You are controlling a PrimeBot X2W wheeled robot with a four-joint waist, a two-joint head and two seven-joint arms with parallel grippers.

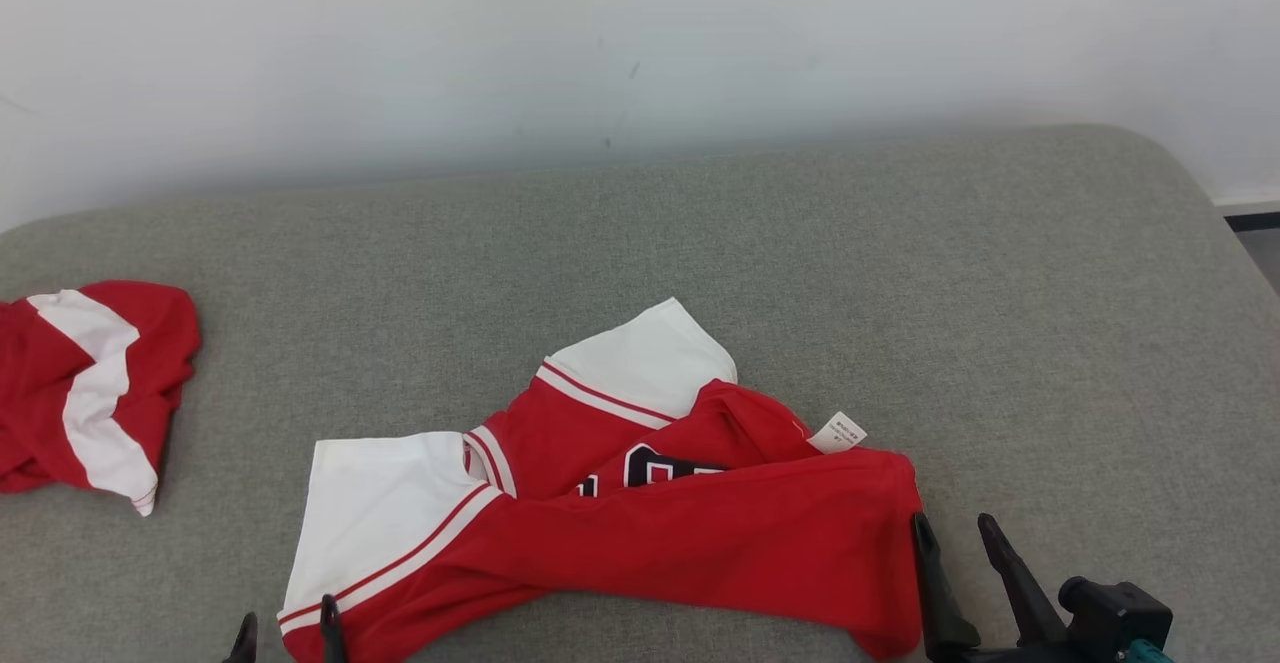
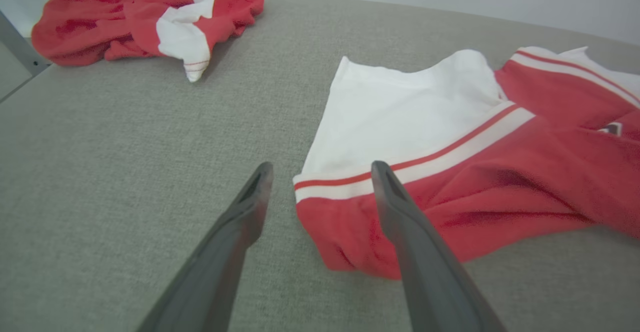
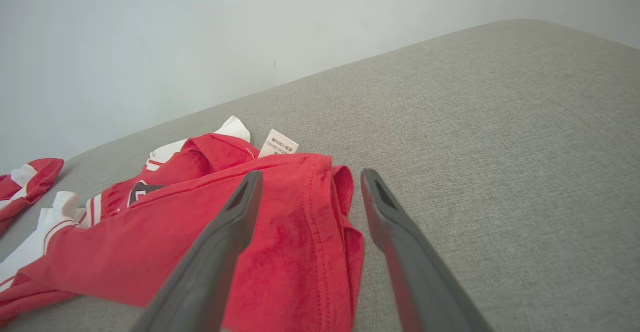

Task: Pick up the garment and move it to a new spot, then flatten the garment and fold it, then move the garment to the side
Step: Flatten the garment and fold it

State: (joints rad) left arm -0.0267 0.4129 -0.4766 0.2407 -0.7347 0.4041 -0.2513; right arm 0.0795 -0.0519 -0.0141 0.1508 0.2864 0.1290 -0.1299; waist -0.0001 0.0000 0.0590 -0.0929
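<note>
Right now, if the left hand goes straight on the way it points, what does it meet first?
Probably the garment: its white corner lies just ahead of the left hand; depth unclear.

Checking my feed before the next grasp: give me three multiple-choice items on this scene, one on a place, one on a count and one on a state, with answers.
1. Where does the second garment lie relative to the shirt?
A. to its left, apart
B. to its right
C. on top of it

2. How many garments are on the table?
A. one
B. two
C. three

3. How is the right gripper?
A. shut on the shirt
B. shut, empty
C. open

Answers:
1 A, bare table separates them in the head view.
2 B, the shirt and the bunched red-and-white piece.
3 C, its fingers stand apart at the shirt's right end.
</note>
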